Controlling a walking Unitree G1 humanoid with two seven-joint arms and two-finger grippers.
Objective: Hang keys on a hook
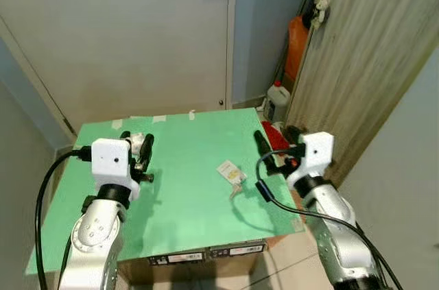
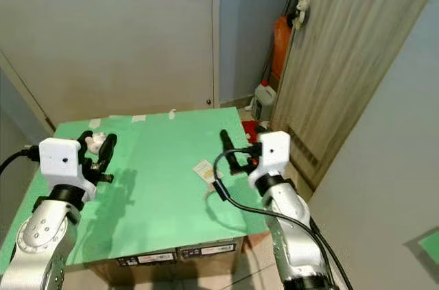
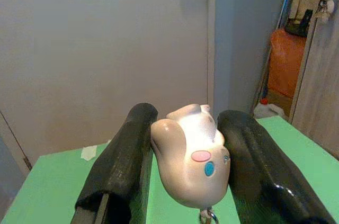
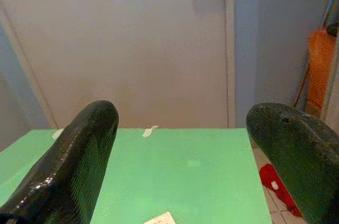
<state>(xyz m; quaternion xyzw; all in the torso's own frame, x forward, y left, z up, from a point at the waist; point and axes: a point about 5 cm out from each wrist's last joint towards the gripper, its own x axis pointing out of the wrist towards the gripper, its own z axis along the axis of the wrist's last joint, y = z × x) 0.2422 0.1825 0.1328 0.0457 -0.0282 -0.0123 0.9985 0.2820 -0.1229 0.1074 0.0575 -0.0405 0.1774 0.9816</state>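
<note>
our left gripper sits at eight o'clock over the green table, fingers clamped on a white pig keychain. our right gripper, at four o'clock, has its fingers wide apart. keys look lifted; hanging remains, and we see no hook.

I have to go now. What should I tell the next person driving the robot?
Left gripper: shut on the white pig keychain, held above the left side of the green table.
Right gripper: open, holding nothing, above the table's right edge.
A tagged key lies on the table in front of the right gripper.
Done: the keychain is picked up.
Left: find the hook, which I cannot make out, and hang the keys on it.
</note>
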